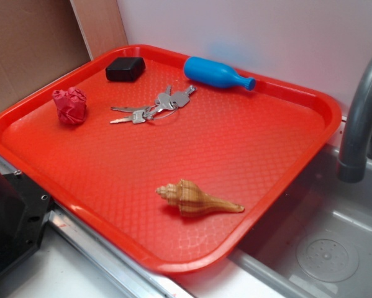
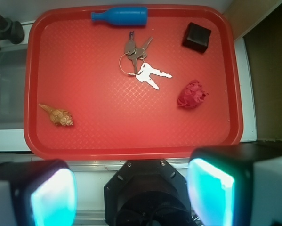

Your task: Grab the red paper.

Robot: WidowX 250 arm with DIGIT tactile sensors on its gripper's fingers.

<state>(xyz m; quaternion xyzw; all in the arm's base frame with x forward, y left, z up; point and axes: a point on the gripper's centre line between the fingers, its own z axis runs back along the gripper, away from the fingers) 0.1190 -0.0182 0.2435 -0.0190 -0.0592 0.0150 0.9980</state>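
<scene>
The red paper (image 1: 70, 105) is a small crumpled pinkish-red ball lying near the left edge of the glossy red tray (image 1: 173, 264). From the wrist camera, high above the scene, the red paper (image 2: 192, 94) shows on the right side of the tray (image 2: 131, 151). My gripper (image 2: 131, 193) hangs over the tray's near edge, well away from the paper. Its two fingers (image 2: 210, 188) with cyan pads stand wide apart and hold nothing. The gripper does not show in the exterior view.
On the tray also lie a black box (image 1: 125, 69), a blue bottle (image 1: 217, 74) on its side, a bunch of keys (image 1: 154, 106) and a seashell (image 1: 195, 198). A grey faucet (image 1: 359, 124) and sink (image 1: 325, 248) are to the right, cardboard (image 1: 30, 43) behind left.
</scene>
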